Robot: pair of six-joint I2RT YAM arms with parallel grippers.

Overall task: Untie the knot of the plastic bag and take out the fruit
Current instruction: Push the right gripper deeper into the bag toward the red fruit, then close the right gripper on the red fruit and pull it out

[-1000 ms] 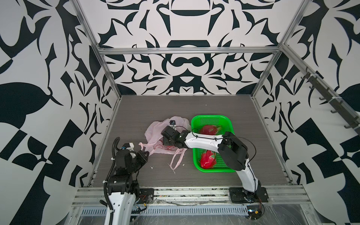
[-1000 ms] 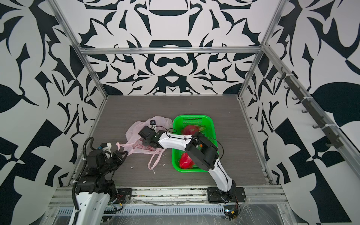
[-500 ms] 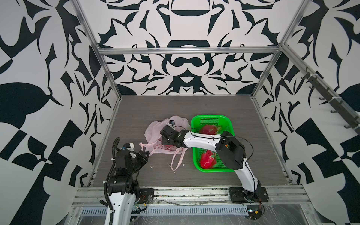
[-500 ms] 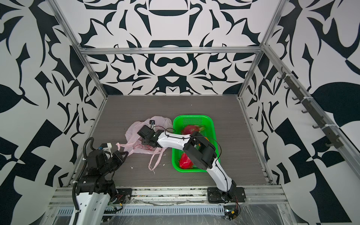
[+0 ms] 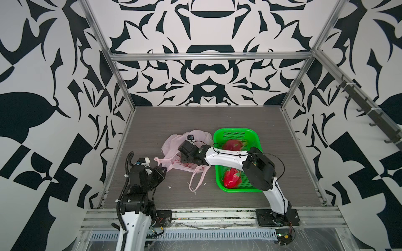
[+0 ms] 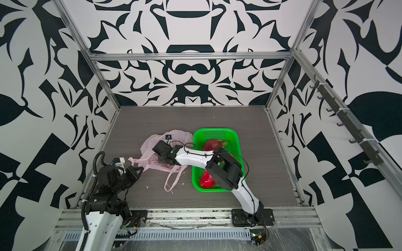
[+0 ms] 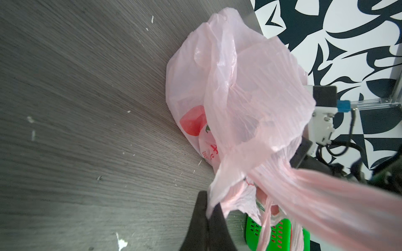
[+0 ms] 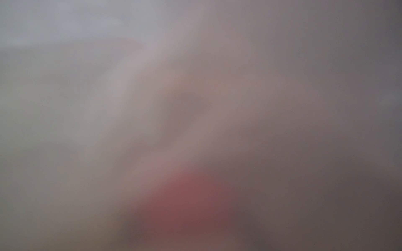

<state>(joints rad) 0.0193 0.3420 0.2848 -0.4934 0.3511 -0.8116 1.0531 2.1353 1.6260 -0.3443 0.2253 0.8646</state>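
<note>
Beside one pink bag — one basket, two dragon fruits inside

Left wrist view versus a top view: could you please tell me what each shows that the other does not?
Left wrist only: red lettering on the bag, whose plastic the left fingers pinch shut. Top only: two dragon fruits lying in the whole basket. Both: bag, basket, table.

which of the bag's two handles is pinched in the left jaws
The taut handle, stretched from the bag to the left gripper; the slack handle just lies looped on the table.
</note>
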